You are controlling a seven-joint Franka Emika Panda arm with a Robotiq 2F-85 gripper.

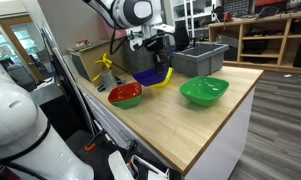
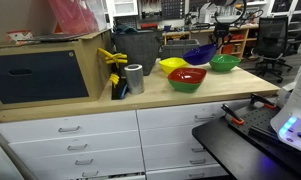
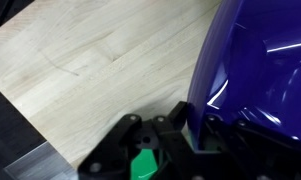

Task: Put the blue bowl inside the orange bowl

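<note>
A wooden worktop [image 1: 220, 115] carries four bowls, and a fifth hangs in the air above it. The claw [image 3: 195, 128] is pinched narrow on the rim of the blue bowl [image 1: 148, 76], one finger inside the wall and one outside. That thin edge grip appears chosen because the bowl is too wide to span.

The blue bowl is clear of the worktop. In both exterior views it hangs near the yellow bowl [image 1: 167, 78] and just beside and above the orange bowl [image 2: 187, 78]. The orange bowl sits upright in a green one on the side toward the drawer-front edge. Another green bowl [image 1: 203, 91] rests apart, toward the far end.

Held by one side only, the blue bowl hangs tilted, its gripped rim highest. Its opening faces partly upward and partly sideways. Its rim is roughly square and wavy, so it shows no clear long axis. It will probably need levelling, opening up, before it can nest.
</note>
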